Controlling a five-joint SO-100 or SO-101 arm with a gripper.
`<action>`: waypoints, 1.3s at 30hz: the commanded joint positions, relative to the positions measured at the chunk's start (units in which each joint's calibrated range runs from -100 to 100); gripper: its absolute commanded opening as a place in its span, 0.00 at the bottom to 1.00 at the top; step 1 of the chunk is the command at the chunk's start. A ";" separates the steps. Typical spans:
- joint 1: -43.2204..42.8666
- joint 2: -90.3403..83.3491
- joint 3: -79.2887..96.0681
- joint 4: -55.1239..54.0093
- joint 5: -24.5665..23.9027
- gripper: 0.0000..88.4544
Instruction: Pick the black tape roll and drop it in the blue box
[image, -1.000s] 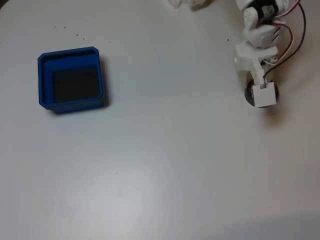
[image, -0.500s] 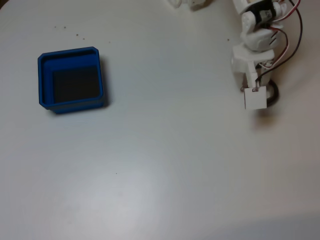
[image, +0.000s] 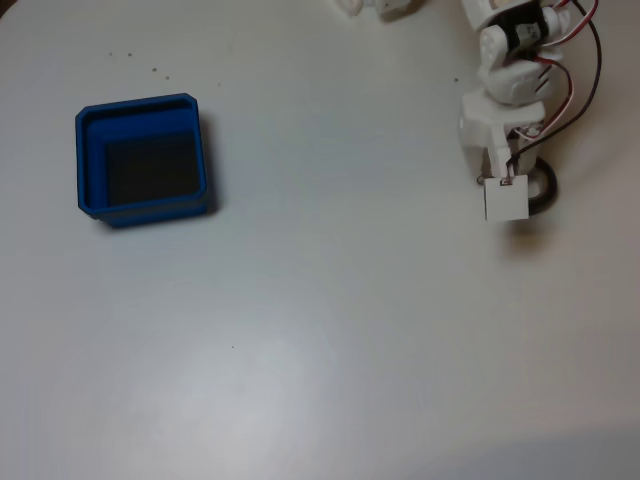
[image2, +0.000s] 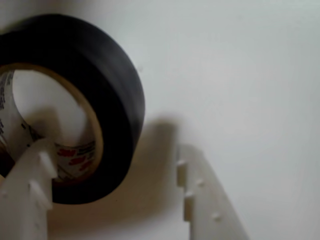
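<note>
Wrist view, item one: the black tape roll (image2: 107, 95), lying flat on the white table (image2: 240, 75), a short wide ring with a matte black outer wall and a pale inner core carrying small printed lettering too blurred to read. Handling, as judged: light, stiff enough to keep its round under a squeeze, not fragile; the smooth outer wall looks a little slippery, the card core less so. Best hold, as judged: pinch one stretch of the ring's wall, one finger inside the hole against the core, the other outside on the black face, low enough that the roll does not tip when lifted. Gripper (image2: 112, 192): jaws spread wide and holding nothing; the left finger (image2: 30, 185) stands inside the ring's hole at its near edge, the right finger (image2: 200, 195) stands outside on bare table with a clear gap to the black wall, so the near wall of the roll sits between them, not yet clamped. Fixed view, same item: the black tape roll (image: 545, 190) shows as a dark arc just right of the white gripper (image: 505, 200), mostly covered by it, near the table's right edge, below the white arm (image: 505, 70) with its red and black wires. Item two: the blue box (image: 85, 160), square, low-walled, stepped rim, dark floor, nothing in it, well apart from the roll at the left of the table (image: 330, 300).
</note>
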 joint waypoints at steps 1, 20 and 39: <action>0.22 0.80 -3.76 -0.64 -0.29 0.25; -0.46 4.06 -3.76 -0.64 -0.29 0.25; -0.56 7.74 -3.85 -0.64 -0.20 0.22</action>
